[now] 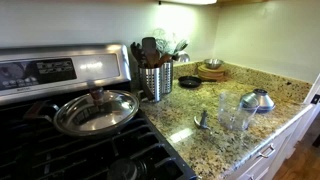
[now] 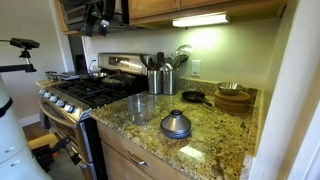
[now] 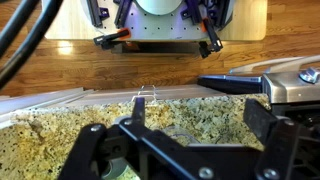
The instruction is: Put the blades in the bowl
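We count one set of blades (image 1: 203, 120), one clear bowl (image 1: 232, 112), one grey domed lid (image 1: 258, 100), one black dish (image 1: 189, 82), one metal bowl on round wooden boards (image 1: 211, 70), two utensil holders (image 1: 153, 82) and one lidded pan (image 1: 95, 112) on the stove (image 1: 40, 150). The blades stand on the counter (image 1: 180, 104) just beside the bowl, on its stove side and outside it. Their hub points up and the wings lie flat, but the piece is too small for us to tell which way its long axis runs. In an exterior view we find the bowl (image 2: 140, 107) but cannot make out the blades. There the hand (image 2: 97, 18) hangs high above the stove, dark and cut off by the top edge. In the wrist view the hand (image 3: 180, 140) fills the bottom, its fingers (image 3: 95, 140) spread wide and empty, their lower parts out of frame.
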Robot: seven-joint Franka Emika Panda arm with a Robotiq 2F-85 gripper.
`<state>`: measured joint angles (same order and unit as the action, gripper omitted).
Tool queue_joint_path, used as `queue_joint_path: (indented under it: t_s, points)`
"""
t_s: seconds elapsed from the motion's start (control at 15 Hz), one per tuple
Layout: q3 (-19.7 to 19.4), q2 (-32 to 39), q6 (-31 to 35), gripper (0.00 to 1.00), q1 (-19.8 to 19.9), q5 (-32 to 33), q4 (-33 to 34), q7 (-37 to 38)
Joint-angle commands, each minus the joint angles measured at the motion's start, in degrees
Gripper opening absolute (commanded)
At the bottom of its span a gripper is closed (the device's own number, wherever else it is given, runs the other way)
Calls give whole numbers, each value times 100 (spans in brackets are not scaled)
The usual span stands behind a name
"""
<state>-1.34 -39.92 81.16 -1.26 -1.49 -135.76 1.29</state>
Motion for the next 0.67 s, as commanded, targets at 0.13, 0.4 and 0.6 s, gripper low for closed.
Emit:
queue_joint_path:
  t_s: [0.13,0.4,0.6]
  points:
    - [48,6,-11,100,68,-22,11,-35]
    - [105,26,53,100,59,-50,5,34]
    - [333,88,272,100,13,-105,-19,252]
